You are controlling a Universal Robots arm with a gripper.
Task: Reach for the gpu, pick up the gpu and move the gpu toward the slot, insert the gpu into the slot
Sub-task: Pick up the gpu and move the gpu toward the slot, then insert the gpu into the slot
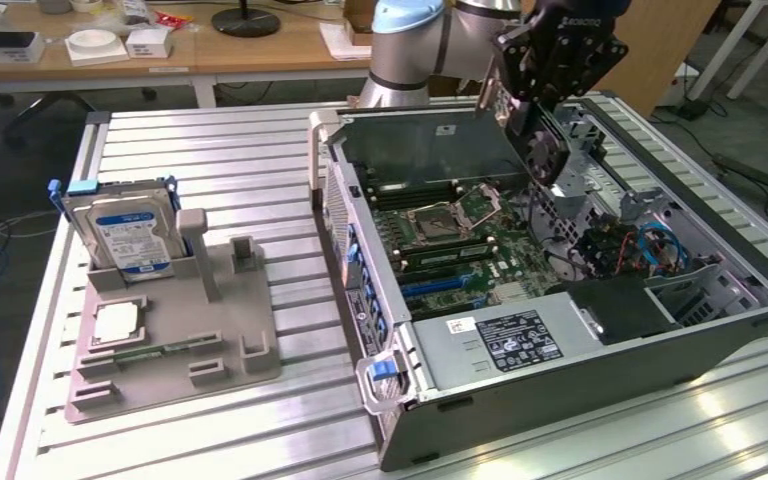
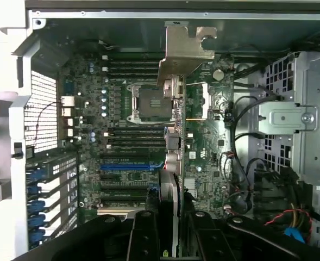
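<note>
My gripper hangs over the far end of the open computer case, shut on the gpu. The dark card hangs on edge below the fingers, clear above the green motherboard. In the wrist view the gpu shows edge-on, its metal bracket at the far end, with the gripper clamped on either side of it. The slot, a long blue connector, lies beside the card's line, among black connectors. In the exterior view the slot sits near the case's wall on that view's left.
The square processor socket lies mid-board under the card. A metal drive cage and loose cables crowd the exterior view's right of the case. Outside, a grey fixture carries an upright hard drive and a processor chip.
</note>
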